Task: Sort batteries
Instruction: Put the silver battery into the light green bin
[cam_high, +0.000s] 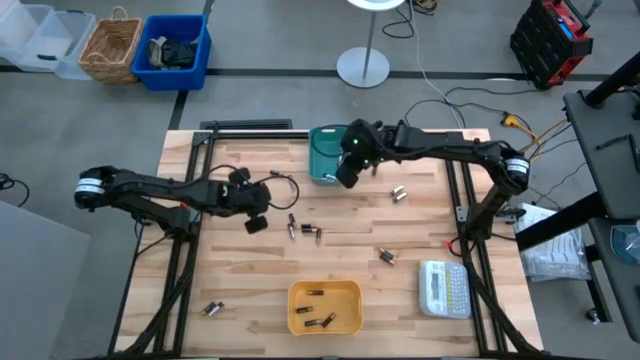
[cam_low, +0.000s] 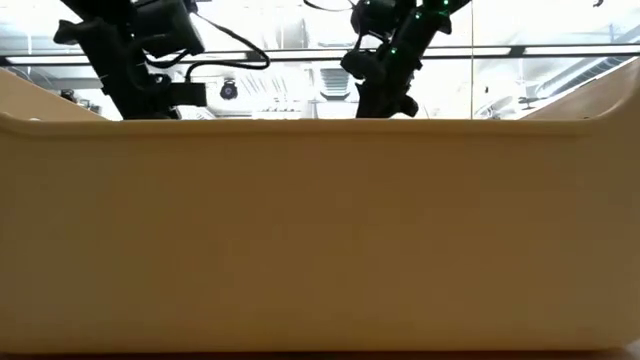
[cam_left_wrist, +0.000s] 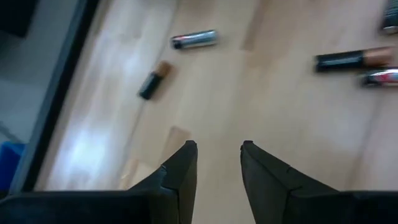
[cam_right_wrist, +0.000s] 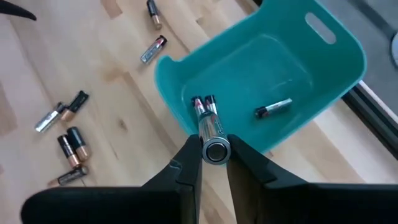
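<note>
My right pincer pinches a silver battery over the teal bin's rim; next, release it inside. My left pincer hovers slightly parted, empty, above loose batteries on the tabletop.

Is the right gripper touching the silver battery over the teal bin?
Touching. In the right wrist view, the right gripper has both fingers pressed against the silver battery, held over the teal bin.

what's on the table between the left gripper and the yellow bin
In the high view, only bare wood lies between the left gripper and the yellow bin; the nearest loose batteries sit off to the side.
</note>
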